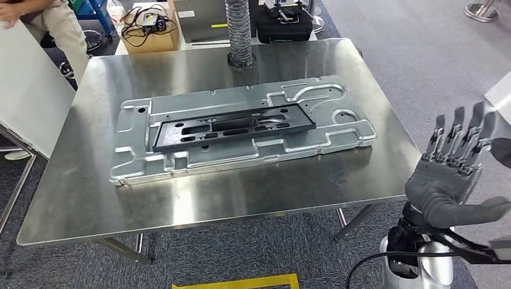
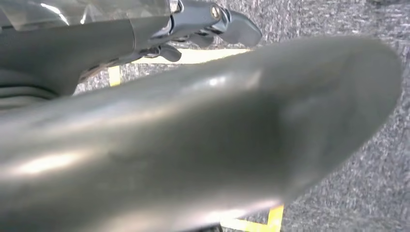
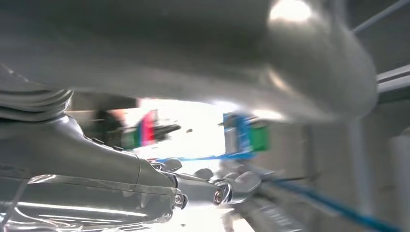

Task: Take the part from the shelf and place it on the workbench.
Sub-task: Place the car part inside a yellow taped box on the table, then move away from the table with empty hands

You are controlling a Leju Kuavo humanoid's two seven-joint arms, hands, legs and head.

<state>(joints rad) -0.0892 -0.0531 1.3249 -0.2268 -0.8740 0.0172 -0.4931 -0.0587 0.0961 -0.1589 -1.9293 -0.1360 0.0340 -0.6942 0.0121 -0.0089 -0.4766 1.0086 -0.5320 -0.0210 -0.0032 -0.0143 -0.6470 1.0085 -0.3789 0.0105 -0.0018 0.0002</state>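
A long black part (image 1: 234,126) lies flat on the workbench (image 1: 84,198), resting on top of a larger stamped silver metal plate (image 1: 355,133) — the plate spreads across the middle of the steel top, and the black part sits roughly along its length, inside its outline, with slots and cut-outs showing along its upper face. The right hand (image 1: 453,170) is raised beside the bench's right edge, off the tabletop and well apart from the part; its dark fingers (image 1: 459,137) point upward and are spread, the thick grey thumb juts out to the side, and nothing is in its grasp. The left hand (image 2: 193,140) appears in its wrist view as a blurred grey thumb with fingers above it over grey carpet and yellow floor tape (image 2: 263,222); whether those fingers are curled or spread cannot be told from that picture. At the far edge of the bench a ribbed grey hose (image 1: 239,33) stands up from the surface. Beyond it sit a cardboard box (image 1: 150,27) holding black cables and a black case (image 1: 284,24) — both off the bench. A person (image 1: 51,24) in light trousers stands at the far left corner, next to a white panel (image 1: 27,90).
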